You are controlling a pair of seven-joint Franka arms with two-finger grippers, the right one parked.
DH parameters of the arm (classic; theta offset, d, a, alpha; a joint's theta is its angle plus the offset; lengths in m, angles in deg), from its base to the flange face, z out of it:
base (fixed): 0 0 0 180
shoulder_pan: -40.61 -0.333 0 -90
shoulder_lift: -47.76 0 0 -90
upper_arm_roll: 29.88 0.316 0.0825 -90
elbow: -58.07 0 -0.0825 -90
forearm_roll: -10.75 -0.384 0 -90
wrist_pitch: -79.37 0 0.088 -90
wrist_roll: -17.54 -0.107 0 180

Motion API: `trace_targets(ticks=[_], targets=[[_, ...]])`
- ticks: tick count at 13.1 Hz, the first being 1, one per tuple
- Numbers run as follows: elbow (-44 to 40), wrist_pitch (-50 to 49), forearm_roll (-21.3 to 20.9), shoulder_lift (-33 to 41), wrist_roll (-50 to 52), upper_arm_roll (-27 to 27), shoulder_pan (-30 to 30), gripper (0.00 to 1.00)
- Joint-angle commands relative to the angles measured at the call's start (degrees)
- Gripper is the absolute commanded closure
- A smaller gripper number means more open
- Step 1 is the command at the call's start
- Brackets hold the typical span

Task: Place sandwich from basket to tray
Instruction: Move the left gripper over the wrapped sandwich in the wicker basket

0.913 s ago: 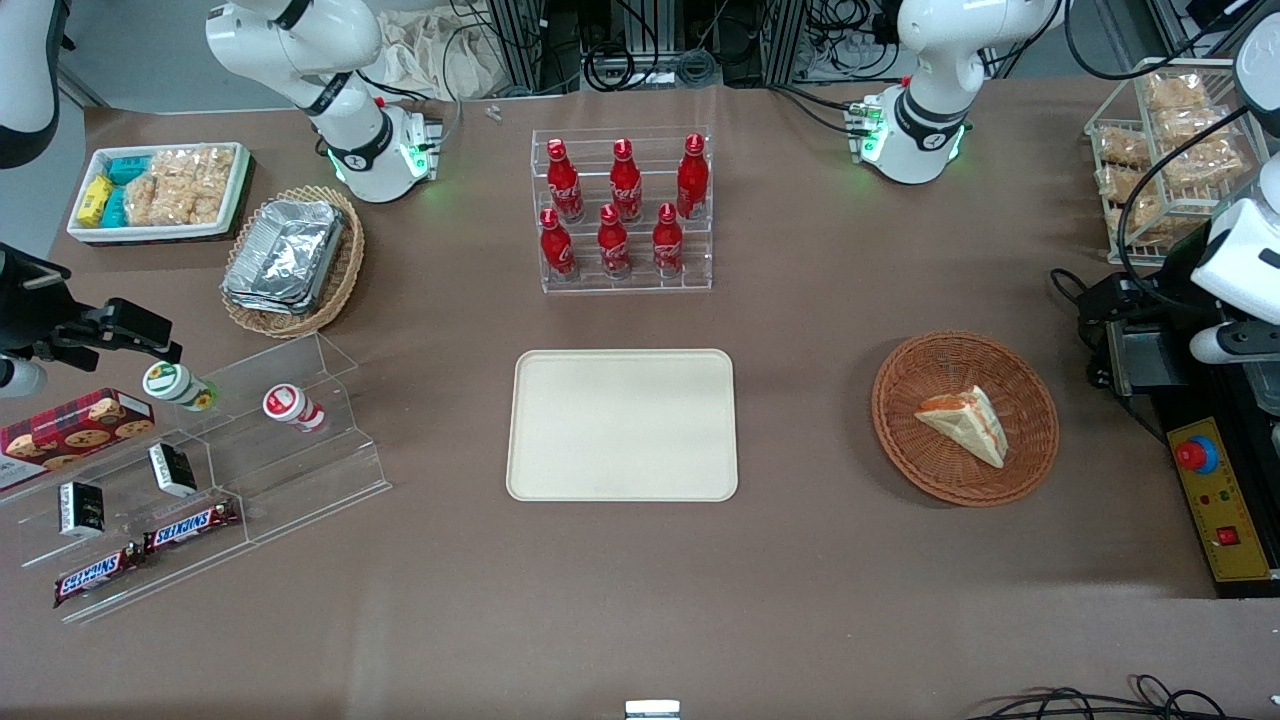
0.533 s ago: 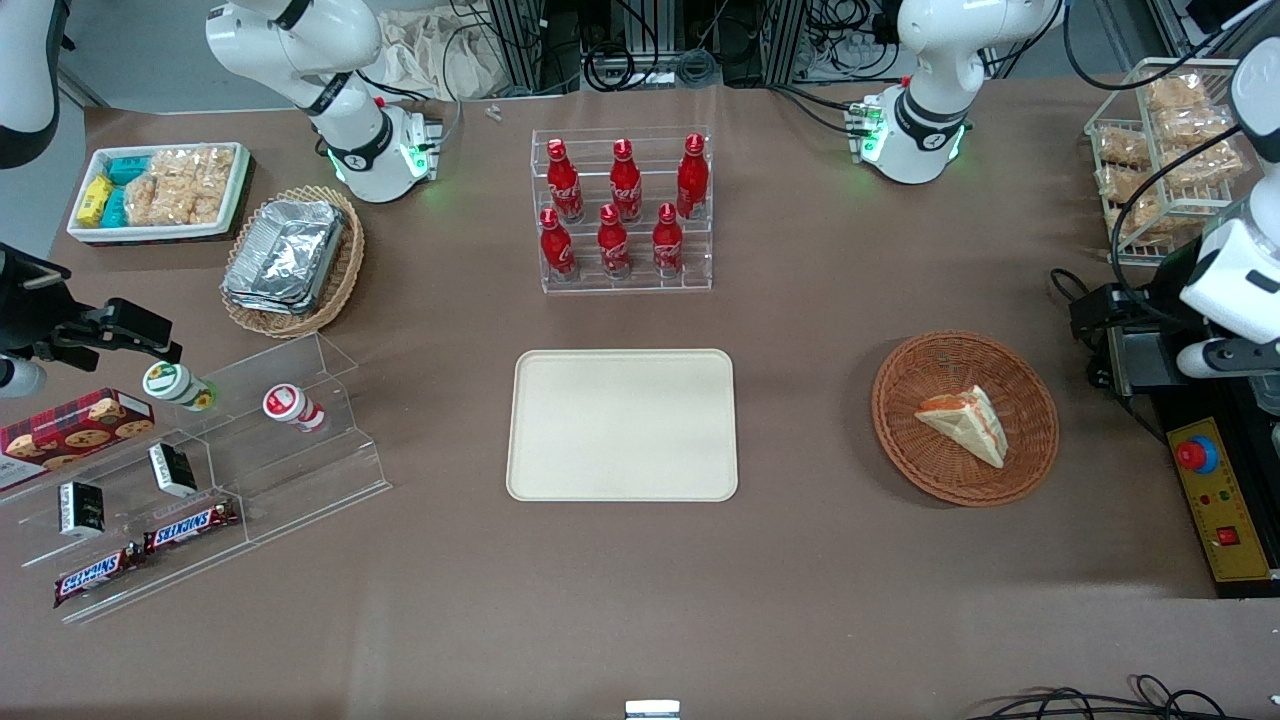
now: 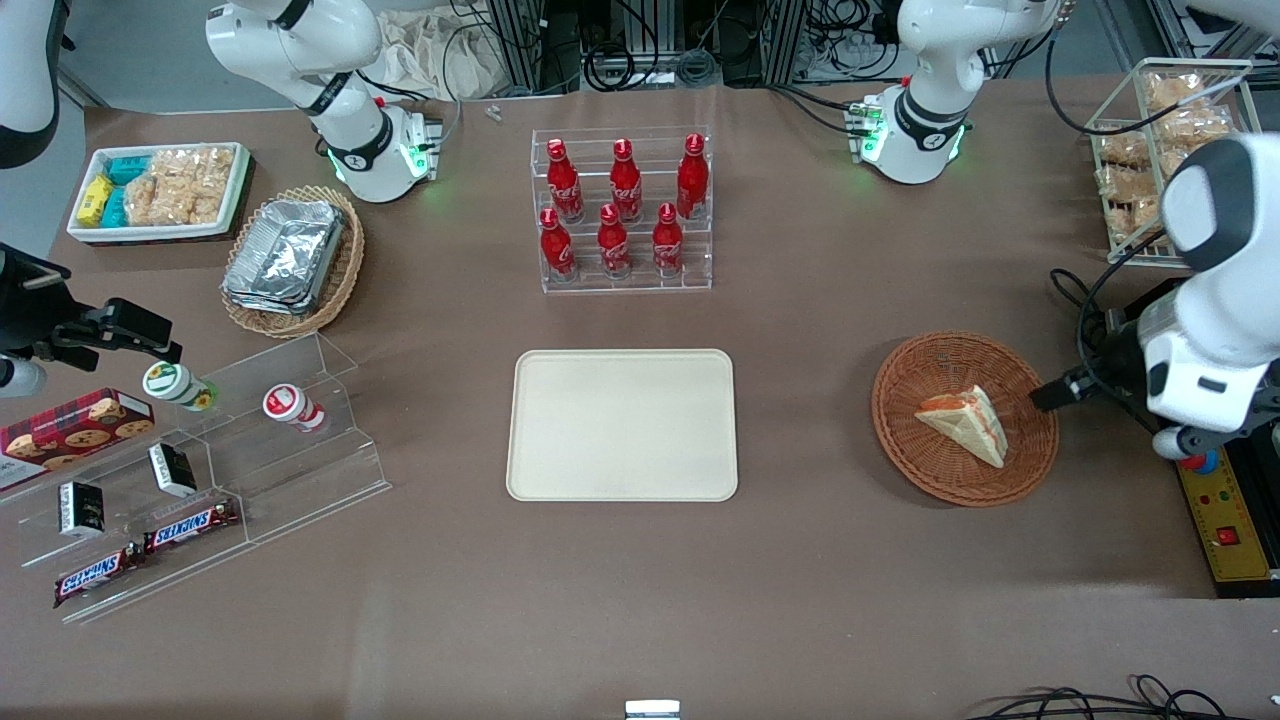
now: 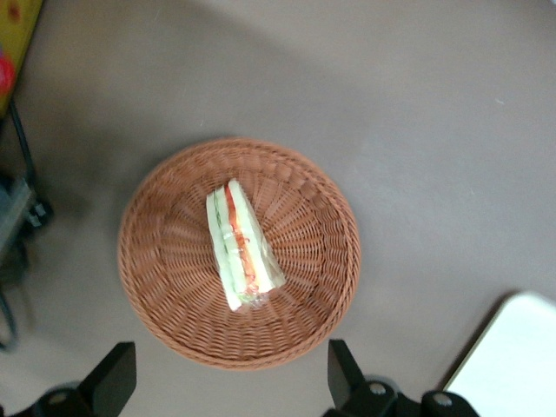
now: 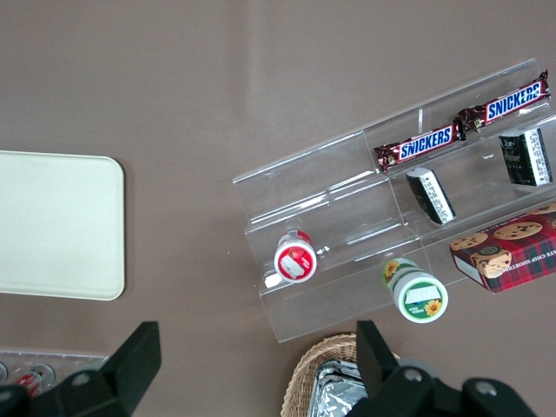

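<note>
The sandwich lies in the round reddish-brown basket, toward the working arm's end of the table. The left wrist view shows the sandwich near the middle of the basket, its red and green filling edge up. My left gripper hangs above the basket's rim on the side nearest the working arm. In its wrist view the gripper is open wide and empty, and its fingers straddle the basket's rim. The cream tray lies bare at the table's middle; a corner of it shows in the wrist view.
A yellow control box with a red button sits beside the basket at the table's edge. A rack of red bottles stands farther from the camera than the tray. A wire rack of snacks stands at the working arm's end.
My left arm has swung in from the table's edge toward the basket, and its gripper now hangs over the basket's rim. The sandwich, basket and tray have not moved.
</note>
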Motion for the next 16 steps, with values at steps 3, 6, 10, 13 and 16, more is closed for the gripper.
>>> trace_targets(ticks=[3,6,10,13,16], targets=[[4.7,4.6,0.5,-3.6,17.6,-0.6,0.3,0.01],[9.2,7.8,0.4,-3.7,17.7,-0.4,0.2,0.01],[11.5,9.0,0.3,-5.4,18.1,-0.1,-0.3,0.01],[13.5,11.6,0.1,-6.2,18.1,0.0,-0.4,0.01],[17.1,16.8,0.1,-6.4,18.1,0.0,-0.4,0.01]])
